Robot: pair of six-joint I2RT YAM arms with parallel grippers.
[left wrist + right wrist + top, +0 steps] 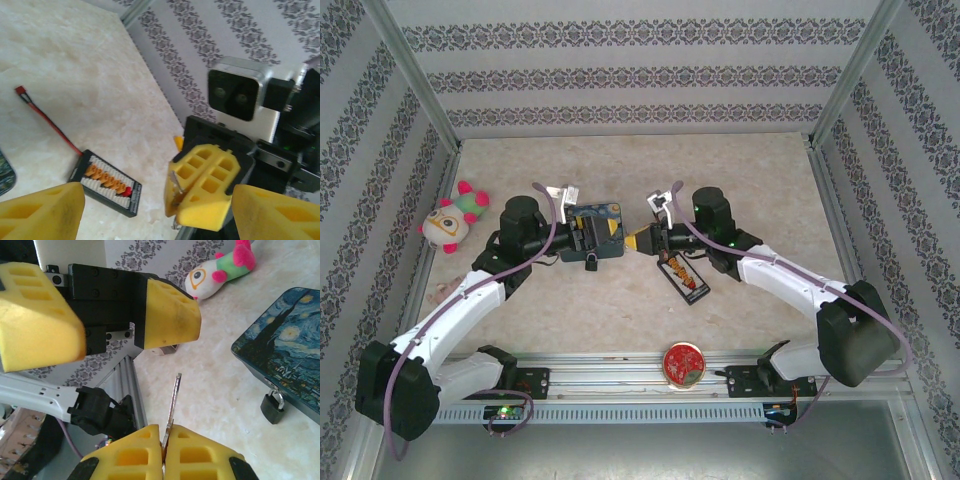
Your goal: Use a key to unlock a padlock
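Where the right gripper (164, 452) clenches its two yellow, grid-moulded foam pads tight together, the key (174, 400) stands out of the seam between them. It is a thin, flat strip of grey metal pointing toward the left gripper (112, 327). That claw stands released, its blunt yellow foam blocks spread wide on a black frame with nothing between them. The padlock (272, 407), a small squarish black body with a bright silver shackle, sits on the pale marbled tabletop (215, 385) against the lower edge of the blue tin (287, 350), whose glossy lid carries swirling painted stars. A soft white, green and pink plush toy (220, 267) lies well apart from the tin.
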